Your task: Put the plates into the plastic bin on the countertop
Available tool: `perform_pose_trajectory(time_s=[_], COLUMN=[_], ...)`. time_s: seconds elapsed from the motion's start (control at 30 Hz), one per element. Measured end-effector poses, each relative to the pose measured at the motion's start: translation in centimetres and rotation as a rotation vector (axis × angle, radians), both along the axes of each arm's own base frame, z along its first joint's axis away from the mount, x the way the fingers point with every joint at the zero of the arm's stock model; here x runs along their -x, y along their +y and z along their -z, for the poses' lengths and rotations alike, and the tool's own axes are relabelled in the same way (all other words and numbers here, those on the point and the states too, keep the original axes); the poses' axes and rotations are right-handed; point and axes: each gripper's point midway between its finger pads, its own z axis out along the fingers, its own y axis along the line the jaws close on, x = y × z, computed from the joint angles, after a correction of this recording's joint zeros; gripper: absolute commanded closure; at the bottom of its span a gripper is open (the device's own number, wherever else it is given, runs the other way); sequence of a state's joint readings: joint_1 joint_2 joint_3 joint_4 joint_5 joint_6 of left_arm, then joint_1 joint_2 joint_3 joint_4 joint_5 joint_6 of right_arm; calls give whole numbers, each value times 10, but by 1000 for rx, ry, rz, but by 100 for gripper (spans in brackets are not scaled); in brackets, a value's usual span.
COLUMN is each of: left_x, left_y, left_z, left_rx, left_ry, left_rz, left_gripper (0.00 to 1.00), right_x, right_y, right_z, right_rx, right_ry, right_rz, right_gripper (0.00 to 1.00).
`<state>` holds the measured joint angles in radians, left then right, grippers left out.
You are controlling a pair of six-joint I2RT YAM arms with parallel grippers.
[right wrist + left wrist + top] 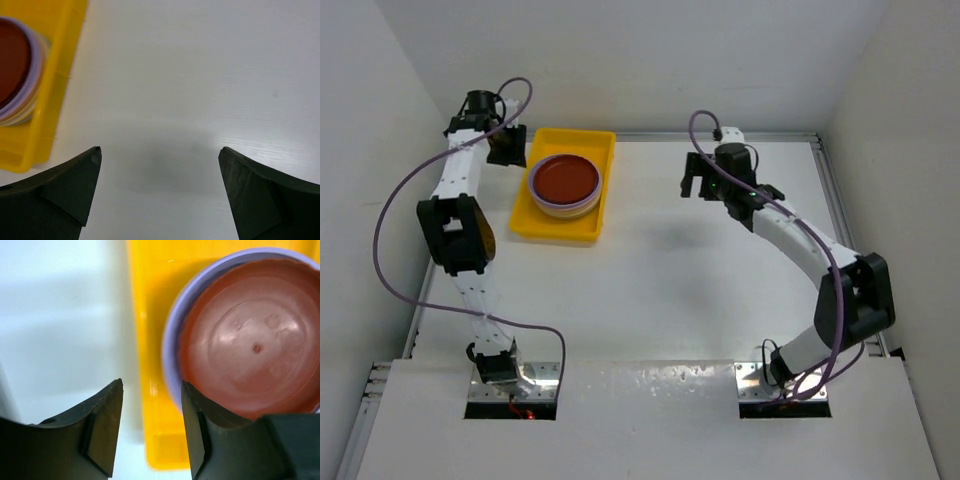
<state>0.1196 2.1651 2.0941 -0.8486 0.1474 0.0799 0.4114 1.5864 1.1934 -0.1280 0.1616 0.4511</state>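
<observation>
Plates (565,183) are all sitting in one stack roughly in the middle of the plastic bin (588,145). The dark red-brown one (250,350) is on top, with a lilac rim (170,350) poking out right under it. Paler ones sit lower down, and their colours are hard to call from here.

The bin itself is on the table (670,280), toward its far-left corner and near the metal rail (720,136) along the back edge. The left arm (455,215) hangs just off the bin's far-left side. Its jaws are apart and gripping nothing: one finger (100,430) is over bare table outside the bin, and the other (200,435) is over the edge of the stack, so the bin's wall runs between them. A purple cable (395,200) loops off that arm, on the side away from the bin.

The right arm (800,245) is well to the right of the bin. Its jaws are spread wide over plain table, with only their own shadow under them.
</observation>
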Motion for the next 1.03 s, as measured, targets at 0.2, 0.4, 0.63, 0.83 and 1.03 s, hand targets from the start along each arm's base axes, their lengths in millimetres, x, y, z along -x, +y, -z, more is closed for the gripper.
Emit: perform_pose_trajectory(time_s=[0.2,0.4,0.63,0.83,1.03], left_x=[51,155,198,182,176], left_y=[89,194,178,168,161], left_z=[-37,40,89,86,82], left_rx=[-35,-27,10,-8,-14], left_ry=[-63,129,287,256,242], left_rz=[-201,-513,-532,-493,-470], left_gripper=[46,46,46,46,46], right_x=[33,113,137,124,106], right_y=[-117,-237,-251,-242,-239], right_z=[28,89,105,107,95], right_rx=[46,129,116,69,33], right_ry=[43,181,243,274,253], right_rz=[323,723,796,781,772], right_gripper=[0,0,0,0,0])
